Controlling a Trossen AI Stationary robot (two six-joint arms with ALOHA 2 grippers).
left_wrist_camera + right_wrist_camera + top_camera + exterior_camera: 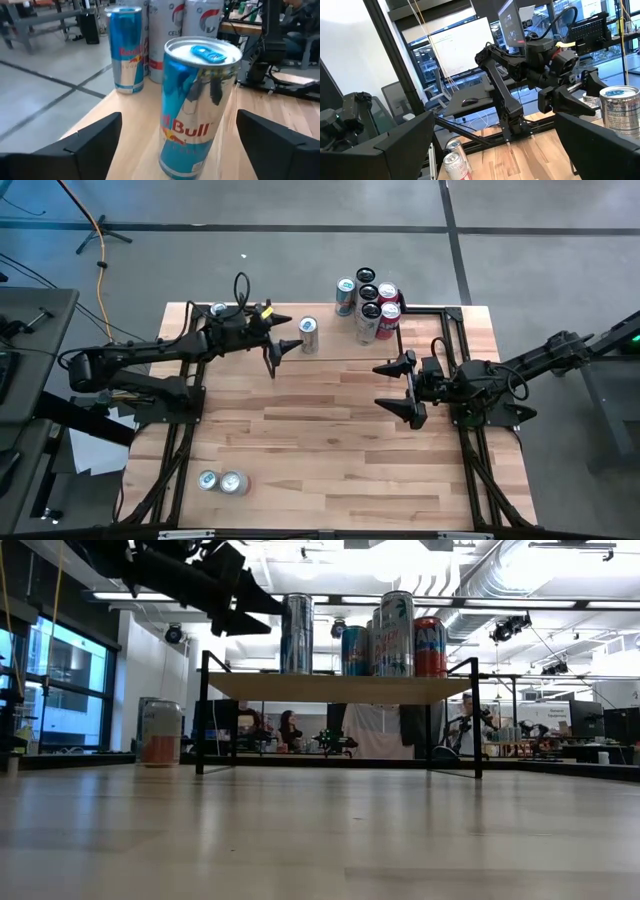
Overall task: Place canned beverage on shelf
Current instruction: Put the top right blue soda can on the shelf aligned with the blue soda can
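1. A blue and silver canned beverage [197,107] is seen standing upright on the shelf [340,688], a low riser with a light wood top and thin black legs.

2. The left gripper [276,340] is held level with this can, its two dark fingers [80,145] spread wide apart. The can stands just ahead of the fingertips, clear of both, with open space shown on either side in the left wrist view.

3. Beyond the fingertips, farther along the shelf, a cluster of other cans [368,302] is grouped together, well apart from the single can.

4. The right gripper [400,385] is parked over the table, away from the shelf, with its fingers also spread and nothing between them.

5. Two spare cans [222,481] are left standing on the tabletop [330,450], far from both grippers.

6. The step in hand is judged to be the release: the can appears to be set down and let go.

7. The next move would call for the left gripper to be drawn straight back, so that neither finger clips the can and topples it.
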